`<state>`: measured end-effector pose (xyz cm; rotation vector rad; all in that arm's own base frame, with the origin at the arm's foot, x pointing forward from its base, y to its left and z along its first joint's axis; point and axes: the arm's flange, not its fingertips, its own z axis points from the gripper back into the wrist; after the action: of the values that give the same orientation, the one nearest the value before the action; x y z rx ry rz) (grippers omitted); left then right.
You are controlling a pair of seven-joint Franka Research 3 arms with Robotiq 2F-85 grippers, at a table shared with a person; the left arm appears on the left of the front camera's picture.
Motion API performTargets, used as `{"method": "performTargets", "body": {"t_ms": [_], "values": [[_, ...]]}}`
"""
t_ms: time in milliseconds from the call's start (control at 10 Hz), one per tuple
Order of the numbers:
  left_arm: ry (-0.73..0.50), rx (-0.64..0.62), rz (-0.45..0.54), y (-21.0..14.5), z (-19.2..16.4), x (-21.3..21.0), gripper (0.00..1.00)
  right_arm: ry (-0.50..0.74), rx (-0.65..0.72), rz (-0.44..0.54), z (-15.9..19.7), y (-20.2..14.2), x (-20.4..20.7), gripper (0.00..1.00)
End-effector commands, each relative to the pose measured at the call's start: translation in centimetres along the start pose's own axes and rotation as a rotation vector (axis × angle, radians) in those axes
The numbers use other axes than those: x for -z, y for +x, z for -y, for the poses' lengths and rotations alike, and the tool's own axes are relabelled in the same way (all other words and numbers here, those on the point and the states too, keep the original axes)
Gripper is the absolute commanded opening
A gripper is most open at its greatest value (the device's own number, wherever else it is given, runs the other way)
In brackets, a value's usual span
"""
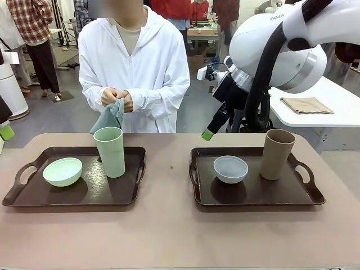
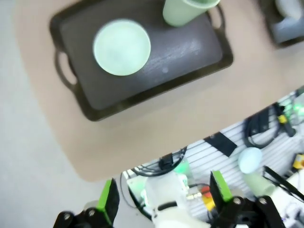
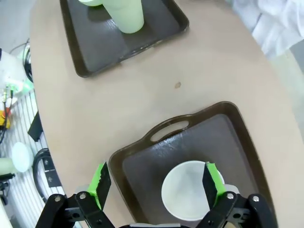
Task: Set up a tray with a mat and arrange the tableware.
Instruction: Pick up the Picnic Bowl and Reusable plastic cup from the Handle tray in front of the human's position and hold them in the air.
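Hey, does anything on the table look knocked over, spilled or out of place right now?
Nothing serious. The pale green cup and tan cup stand upright, the pale green bowl and white bowl sit flat in their trays. Only oddity: a small dark speck on the table between the trays.

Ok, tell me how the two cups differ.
The green cup is pale green; the tan cup is tan-brown. The green cup stands on the left tray beside the green bowl; the tan cup stands on the right tray beside the white bowl. Both are upright, tall and handleless.
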<state>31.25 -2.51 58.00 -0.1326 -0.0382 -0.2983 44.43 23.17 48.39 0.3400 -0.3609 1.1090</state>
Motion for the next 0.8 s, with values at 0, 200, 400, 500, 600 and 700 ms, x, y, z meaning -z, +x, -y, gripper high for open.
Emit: {"method": "performTargets", "body": {"t_ms": [0, 200, 400, 500, 600, 700], "values": [[0.039, 0.023, 0.050, -0.9, 0.4, -0.4, 1.00, -0.009, -0.020, -0.038, -0.6, 0.2, 0.7, 1.00], [0.008, 0.006, 0.011, -0.2, 0.2, -0.2, 1.00, 0.000, -0.009, -0.007, -0.2, 0.1, 0.2, 1.00], [0.061, 0.007, 0.076, 2.6, -1.6, 2.6, 1.00, -0.058, -0.336, 0.198, 0.1, 0.4, 3.9, 1.00], [0.118, -0.014, 0.101, 3.8, -2.3, 3.9, 1.00, -0.047, -0.387, 0.267, 0.8, 1.4, 5.7, 1.00], [0.131, -0.007, 0.127, 5.3, -3.3, 4.5, 1.00, -0.037, -0.408, 0.361, 1.8, 2.9, 7.2, 1.00], [0.121, -0.022, 0.145, 6.2, -4.2, 5.2, 1.00, -0.002, -0.418, 0.394, 2.5, 3.9, 8.9, 1.00]]}}
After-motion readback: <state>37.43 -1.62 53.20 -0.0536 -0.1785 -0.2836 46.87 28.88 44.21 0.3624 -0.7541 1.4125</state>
